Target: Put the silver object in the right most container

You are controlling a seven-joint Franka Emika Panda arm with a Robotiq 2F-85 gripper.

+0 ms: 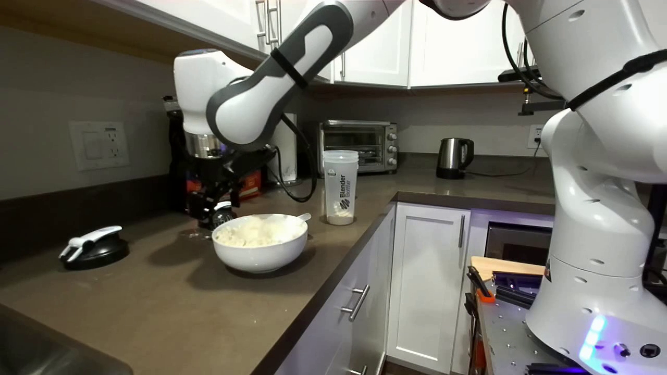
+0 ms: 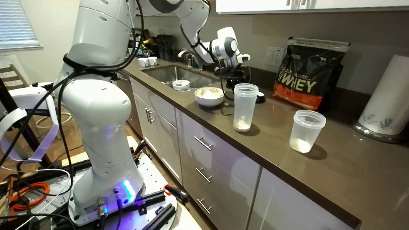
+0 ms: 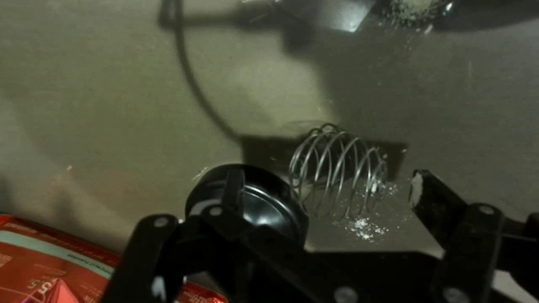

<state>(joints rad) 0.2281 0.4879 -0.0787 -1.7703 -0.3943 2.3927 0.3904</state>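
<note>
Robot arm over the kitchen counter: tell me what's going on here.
The robot arm reaches over the counter, its claw open, with a silver wire ball showing in the gap in the wrist view. Nothing is gripped: the ball lies on the counter next to a black lid. The ball is not yet in the shaker cup with pale powder at its bottom, farthest right in an exterior view. Closing on the ball and lifting it is probably the next move.

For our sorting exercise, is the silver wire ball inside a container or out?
Out: the wrist view shows the silver wire ball on the countertop, white powder beside it.
</note>
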